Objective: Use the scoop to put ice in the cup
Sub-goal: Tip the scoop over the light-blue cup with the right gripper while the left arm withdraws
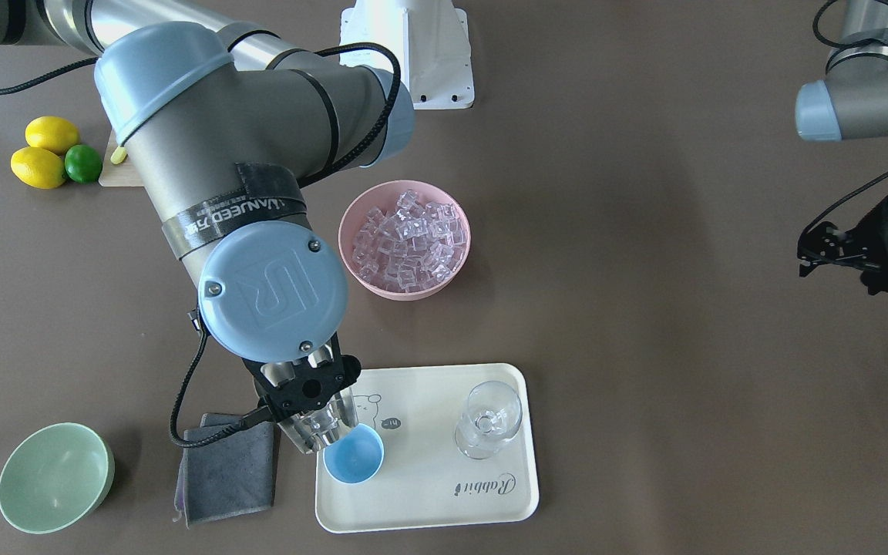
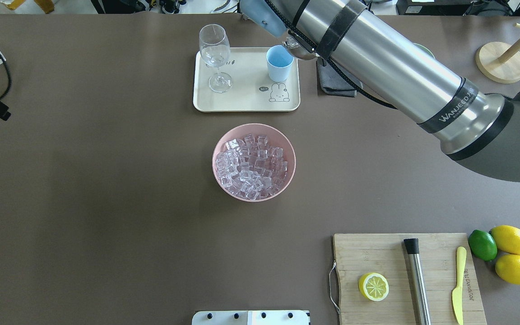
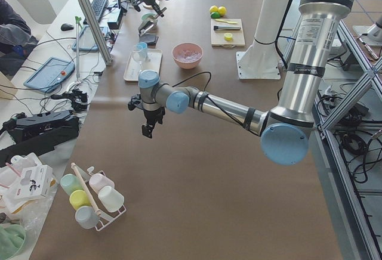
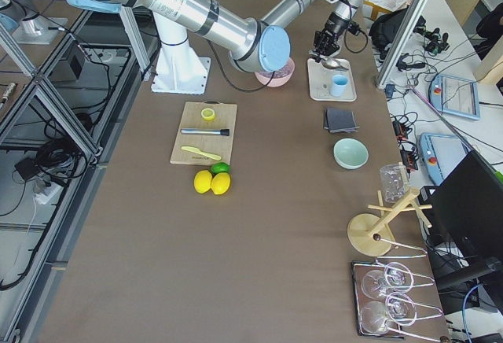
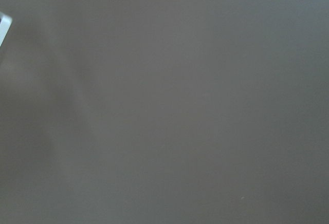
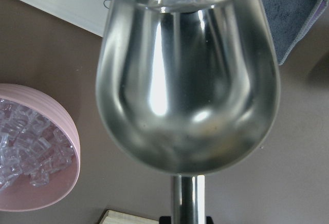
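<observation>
My right hand (image 1: 313,412) pinches the scoop (image 6: 187,80) by its handle, mouth at the rim of the cup (image 1: 354,455) on the tray (image 1: 444,493). The ice (image 1: 411,239) lies heaped in the pink bowl (image 1: 344,231). My left hand (image 1: 818,253) is spread.

The scoop (image 6: 187,80) is mirror-polished steel. The ice (image 2: 251,166) looks glassy. The table (image 2: 106,180) is matt, the board (image 2: 377,257) wooden.
</observation>
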Motion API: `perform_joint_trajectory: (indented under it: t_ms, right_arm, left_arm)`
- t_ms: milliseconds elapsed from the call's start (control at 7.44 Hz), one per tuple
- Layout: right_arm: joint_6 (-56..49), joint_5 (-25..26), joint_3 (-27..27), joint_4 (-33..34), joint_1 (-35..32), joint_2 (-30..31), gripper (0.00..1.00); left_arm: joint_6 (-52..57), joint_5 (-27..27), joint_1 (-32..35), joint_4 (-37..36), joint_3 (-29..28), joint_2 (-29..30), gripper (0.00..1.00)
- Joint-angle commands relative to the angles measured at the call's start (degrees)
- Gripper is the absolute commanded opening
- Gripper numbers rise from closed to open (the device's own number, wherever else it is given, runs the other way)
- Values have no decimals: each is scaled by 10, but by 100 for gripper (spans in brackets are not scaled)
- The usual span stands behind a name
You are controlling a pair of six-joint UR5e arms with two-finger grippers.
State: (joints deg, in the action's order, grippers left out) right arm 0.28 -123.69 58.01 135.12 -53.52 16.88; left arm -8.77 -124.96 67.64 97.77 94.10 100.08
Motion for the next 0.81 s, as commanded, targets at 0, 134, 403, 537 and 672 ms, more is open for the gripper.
perform_joint_trajectory:
  t_ms: [0,134,403,537,672]
  right_arm:
    - [-14,-4,-23,39,0,-17,0]
    - [-30,-2,-22,53,0,-20,0]
    - [-31,-1,-20,56,0,-19,0]
    - [-31,-1,-17,56,0,-19,0]
    - [-31,0,3,58,0,-12,0]
  left_arm:
    - [1,-71,112,0,-3,-103,98]
    - [2,-81,142,1,-4,-139,98]
    - [2,-78,173,1,-4,-153,98]
    - [2,-80,204,-6,-11,-154,98]
    - [2,-97,211,-21,-14,-154,98]
